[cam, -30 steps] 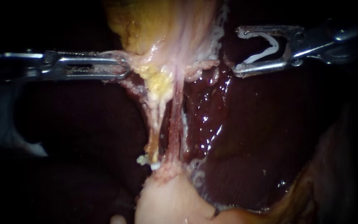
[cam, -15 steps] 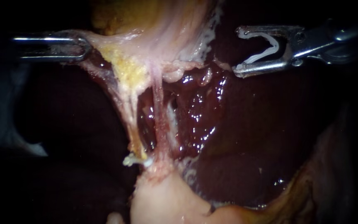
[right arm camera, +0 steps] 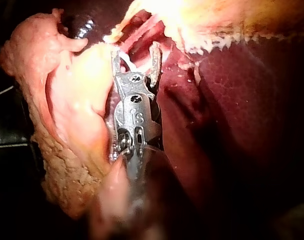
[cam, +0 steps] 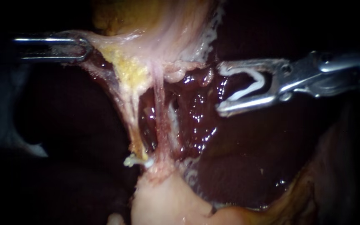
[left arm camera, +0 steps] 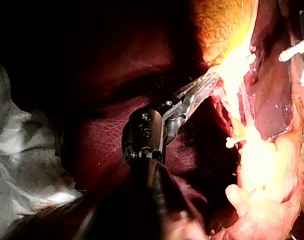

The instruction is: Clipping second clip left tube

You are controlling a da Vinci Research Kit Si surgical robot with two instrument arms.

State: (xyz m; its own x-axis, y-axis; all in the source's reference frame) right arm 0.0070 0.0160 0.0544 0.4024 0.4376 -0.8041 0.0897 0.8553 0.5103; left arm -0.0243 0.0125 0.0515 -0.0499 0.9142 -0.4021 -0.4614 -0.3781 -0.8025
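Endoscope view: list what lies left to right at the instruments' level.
From the left: left instrument gripping pale tissue → yellow fatty tissue → pink tube → glistening liver → right instrument carrying a clip.

Left instrument (cam: pixel 84 48) and right instrument (cam: pixel 221 89) are polished silver metal with hinge screws.

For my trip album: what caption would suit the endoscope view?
The left metal instrument holds pale tissue taut; right metal instrument, loaded with an open white clip, hovers over glossy dark red liver.
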